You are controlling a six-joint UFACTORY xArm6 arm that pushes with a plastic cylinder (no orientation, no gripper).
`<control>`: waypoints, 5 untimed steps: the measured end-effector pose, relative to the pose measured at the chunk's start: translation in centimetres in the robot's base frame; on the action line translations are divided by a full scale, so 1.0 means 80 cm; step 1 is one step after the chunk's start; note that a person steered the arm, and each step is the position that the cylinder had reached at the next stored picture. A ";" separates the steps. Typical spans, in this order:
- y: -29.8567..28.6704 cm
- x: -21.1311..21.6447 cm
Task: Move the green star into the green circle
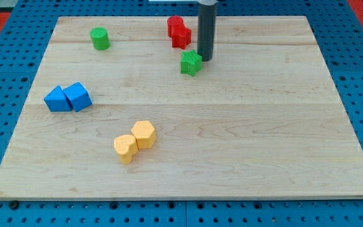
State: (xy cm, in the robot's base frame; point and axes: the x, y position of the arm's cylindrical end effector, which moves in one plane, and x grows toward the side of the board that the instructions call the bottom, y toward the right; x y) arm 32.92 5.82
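The green star point(191, 63) lies on the wooden board point(244, 139) near the view's top, a little right of centre. The green circle point(99, 38) stands far to its left, near the board's top left. My tip point(205, 58) rests on the board just right of the green star, touching or nearly touching its right side. The dark rod rises straight up out of the view's top.
Two red blocks point(179, 31) sit together just above and left of the green star. Two blue blocks point(67, 98) lie at the view's left. Two yellow blocks point(135, 140) lie below centre. A blue pegboard point(5, 75) surrounds the board.
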 end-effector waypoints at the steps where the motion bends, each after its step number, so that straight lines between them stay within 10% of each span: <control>1: -0.010 0.020; 5: -0.209 -0.036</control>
State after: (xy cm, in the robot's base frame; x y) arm 30.03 -10.93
